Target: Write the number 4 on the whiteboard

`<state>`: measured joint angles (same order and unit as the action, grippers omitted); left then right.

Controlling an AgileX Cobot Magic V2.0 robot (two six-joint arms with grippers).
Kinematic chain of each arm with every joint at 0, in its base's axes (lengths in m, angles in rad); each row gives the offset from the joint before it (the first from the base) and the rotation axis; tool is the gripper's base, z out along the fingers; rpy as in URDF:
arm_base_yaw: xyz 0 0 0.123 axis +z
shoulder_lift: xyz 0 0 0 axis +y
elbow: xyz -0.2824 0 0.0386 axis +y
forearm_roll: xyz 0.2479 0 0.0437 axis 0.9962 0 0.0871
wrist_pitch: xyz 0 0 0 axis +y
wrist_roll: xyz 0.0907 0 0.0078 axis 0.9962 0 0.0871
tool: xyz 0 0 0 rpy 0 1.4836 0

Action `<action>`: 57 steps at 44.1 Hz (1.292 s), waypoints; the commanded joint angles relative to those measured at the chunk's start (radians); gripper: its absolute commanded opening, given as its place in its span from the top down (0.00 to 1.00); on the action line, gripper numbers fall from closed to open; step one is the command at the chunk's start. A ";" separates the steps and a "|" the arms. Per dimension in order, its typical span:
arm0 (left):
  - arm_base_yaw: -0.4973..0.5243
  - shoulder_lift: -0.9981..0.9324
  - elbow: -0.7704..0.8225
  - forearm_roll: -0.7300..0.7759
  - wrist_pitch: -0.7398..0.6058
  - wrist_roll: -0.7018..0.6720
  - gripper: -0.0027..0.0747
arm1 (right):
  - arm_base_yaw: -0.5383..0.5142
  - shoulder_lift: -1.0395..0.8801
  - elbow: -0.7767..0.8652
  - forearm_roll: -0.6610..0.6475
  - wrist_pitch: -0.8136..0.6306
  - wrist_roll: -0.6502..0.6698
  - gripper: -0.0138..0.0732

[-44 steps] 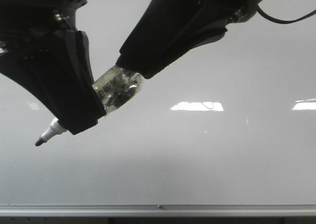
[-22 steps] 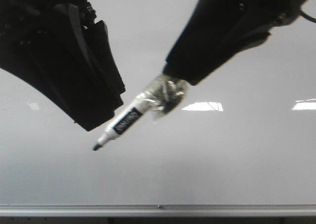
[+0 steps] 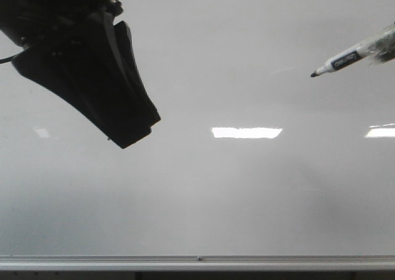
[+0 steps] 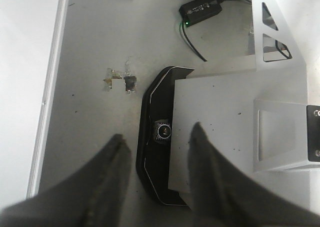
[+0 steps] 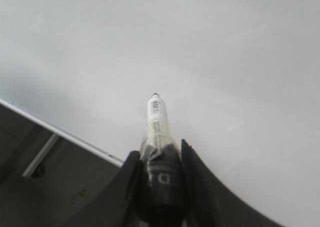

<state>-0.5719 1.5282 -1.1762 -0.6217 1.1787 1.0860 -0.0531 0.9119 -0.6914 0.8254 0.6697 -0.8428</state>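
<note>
My left gripper (image 4: 155, 152) hangs at the upper left of the front view, a bulky black shape (image 3: 92, 76) over the large glossy pale grey-white whiteboard (image 3: 203, 193). In my left wrist view its two dark fingers (image 4: 107, 177) stand spread apart with nothing between them. Through the gap I see a black curved housing with a small round lens (image 4: 157, 137), set against a pale grey metal plate (image 4: 235, 117), on a grey speckled surface (image 4: 95, 47). A small black box with a green light (image 4: 200, 9) and its cable lie farther off, and a white edge of the board (image 4: 22, 87) runs along one side.

Moving right across the front view, the board's middle is bare except for bright rectangular light reflections (image 3: 247, 132). I can see no black strokes of the number 4 anywhere on it. A silver metal rail (image 3: 197, 263) runs along the lower edge.

At the far right, a white marker with a dark label and black tip (image 3: 339, 63) juts in from the frame edge, tilted, its tip pointing left and slightly down over the board's upper right area. My right gripper (image 5: 159, 159) is clamped on that marker: in the right wrist view its two black fingers (image 5: 200, 187) press the dark, tape-wrapped barrel (image 5: 159, 137) from both sides. The tip points toward the board; whether it touches, I cannot tell.
</note>
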 commanded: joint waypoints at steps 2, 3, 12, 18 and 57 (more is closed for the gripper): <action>-0.006 -0.039 -0.029 -0.052 -0.002 -0.009 0.94 | -0.014 -0.016 -0.022 0.043 -0.076 0.000 0.91; -0.006 -0.039 -0.029 -0.052 -0.002 -0.009 0.99 | -0.014 -0.016 -0.022 0.046 -0.084 0.000 0.91; -0.006 -0.039 -0.029 -0.053 -0.002 -0.009 0.99 | -0.014 -0.001 -0.057 0.062 -0.148 0.000 0.91; -0.006 -0.039 -0.029 -0.053 -0.002 -0.009 0.99 | -0.014 0.069 -0.132 0.067 -0.167 0.000 0.91; -0.006 -0.039 -0.029 -0.054 -0.002 -0.009 0.99 | -0.005 0.386 -0.323 0.065 -0.174 -0.004 0.91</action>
<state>-0.5719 1.5282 -1.1762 -0.6256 1.1765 1.0842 -0.0607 1.3026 -0.9841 0.8684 0.5355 -0.8428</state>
